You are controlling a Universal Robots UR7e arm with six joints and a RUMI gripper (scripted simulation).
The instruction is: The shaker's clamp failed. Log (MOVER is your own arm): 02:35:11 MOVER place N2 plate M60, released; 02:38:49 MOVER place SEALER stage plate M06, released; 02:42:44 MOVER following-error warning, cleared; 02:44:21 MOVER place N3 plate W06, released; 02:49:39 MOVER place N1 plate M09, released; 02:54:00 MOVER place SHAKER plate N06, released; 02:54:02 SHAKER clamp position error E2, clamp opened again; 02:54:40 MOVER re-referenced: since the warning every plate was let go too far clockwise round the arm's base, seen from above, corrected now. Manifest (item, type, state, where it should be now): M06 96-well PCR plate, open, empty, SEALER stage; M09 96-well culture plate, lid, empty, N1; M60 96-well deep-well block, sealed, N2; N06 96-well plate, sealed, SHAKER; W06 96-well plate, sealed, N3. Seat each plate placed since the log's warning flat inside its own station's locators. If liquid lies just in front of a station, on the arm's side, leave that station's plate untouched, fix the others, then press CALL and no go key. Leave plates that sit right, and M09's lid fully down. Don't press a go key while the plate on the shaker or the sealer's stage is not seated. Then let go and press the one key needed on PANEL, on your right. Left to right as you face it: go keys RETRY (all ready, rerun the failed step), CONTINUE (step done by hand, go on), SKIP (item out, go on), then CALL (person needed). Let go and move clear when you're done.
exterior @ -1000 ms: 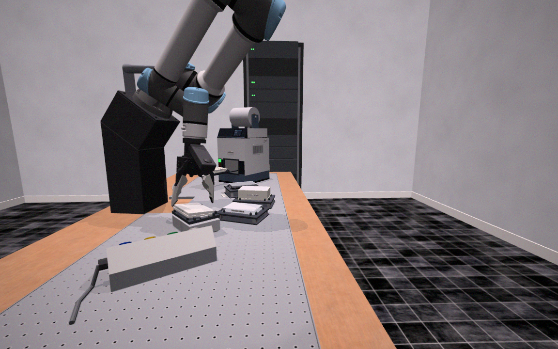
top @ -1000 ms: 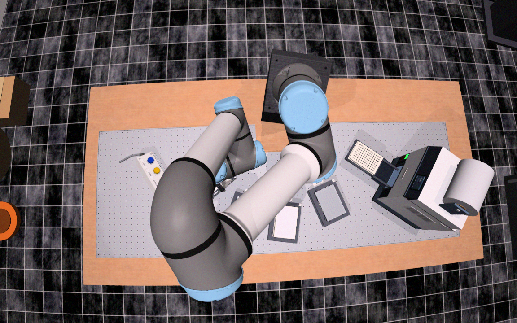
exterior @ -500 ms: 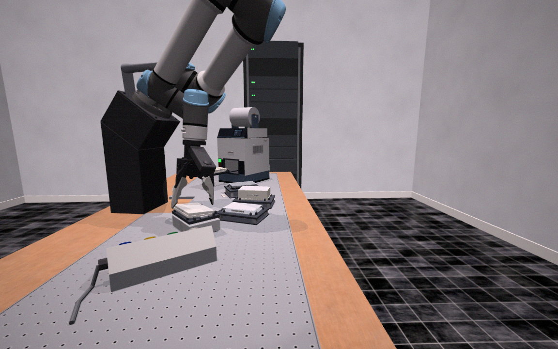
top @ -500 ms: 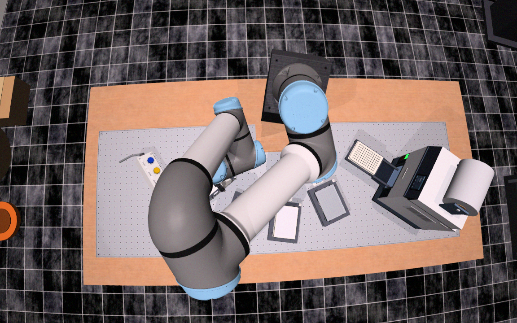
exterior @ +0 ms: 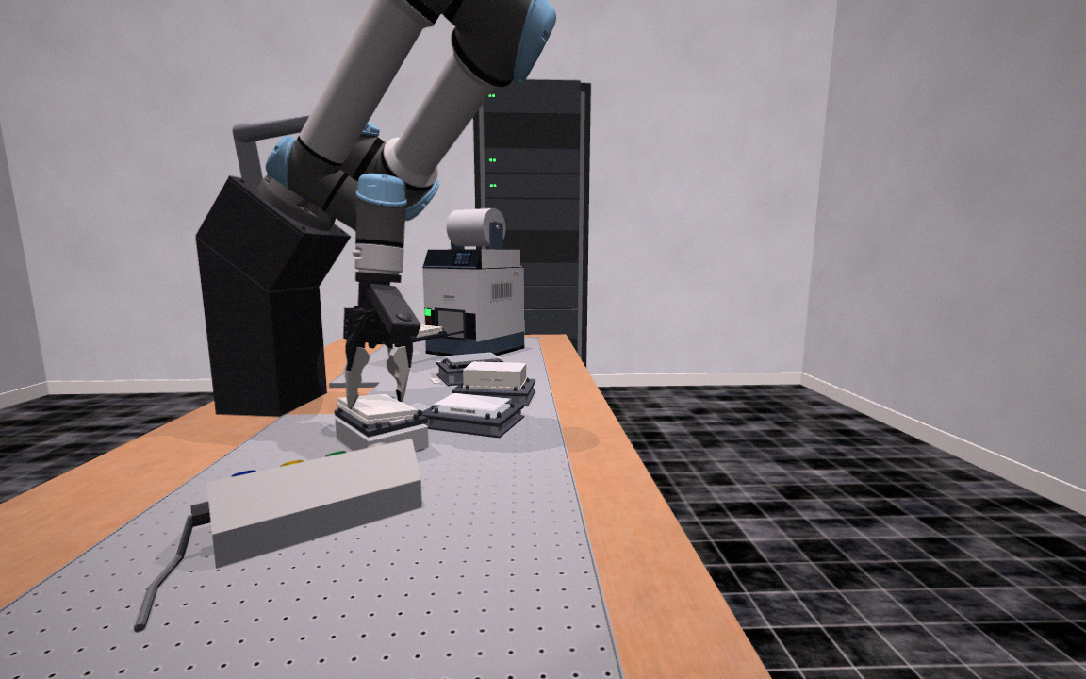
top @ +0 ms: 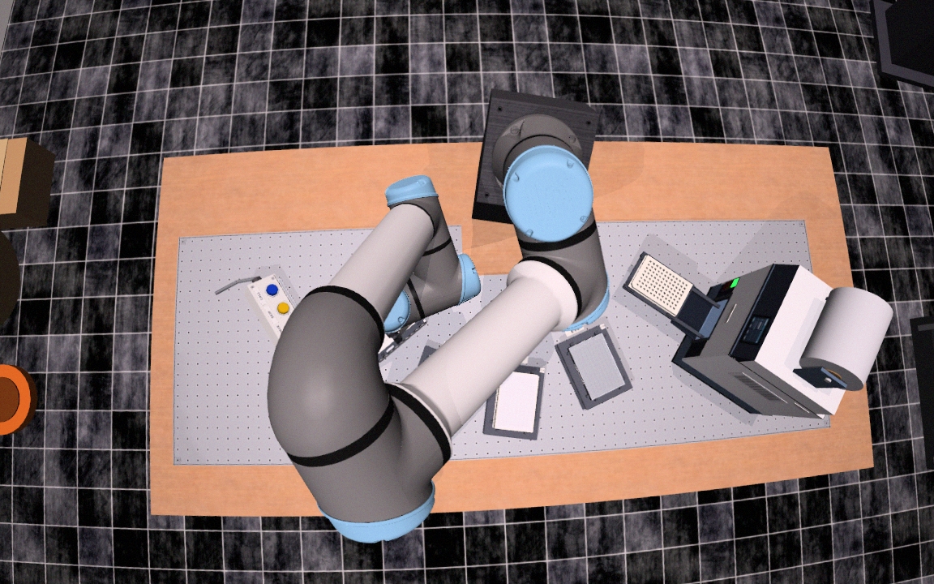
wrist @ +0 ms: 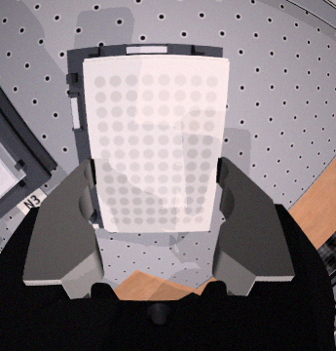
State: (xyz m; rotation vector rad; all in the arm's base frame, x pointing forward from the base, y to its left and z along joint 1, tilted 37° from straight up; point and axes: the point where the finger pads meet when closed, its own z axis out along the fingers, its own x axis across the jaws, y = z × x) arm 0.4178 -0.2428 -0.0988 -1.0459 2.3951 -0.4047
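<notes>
A white sealed 96-well plate (wrist: 155, 146) lies on the shaker (exterior: 380, 436), the station nearest the panel. In the wrist view it sits off to the right of the shaker's dark frame (wrist: 74, 97), which shows only along its left and top edges. My gripper (wrist: 156, 159) is down over the plate's near half, with one finger pressed on each long side, shut on it. In the side view the gripper (exterior: 376, 389) hangs straight down onto the plate (exterior: 376, 410). From above, my arm hides the gripper and the shaker.
The N3 nest (wrist: 21, 161) with its sealed plate (exterior: 470, 406) stands next to the shaker. The deep-well block (exterior: 494, 374), the lidded plate (top: 593, 362) and the sealer (top: 760, 337) with an open plate (top: 659, 285) lie beyond. The key panel (exterior: 315, 498) is on the other side.
</notes>
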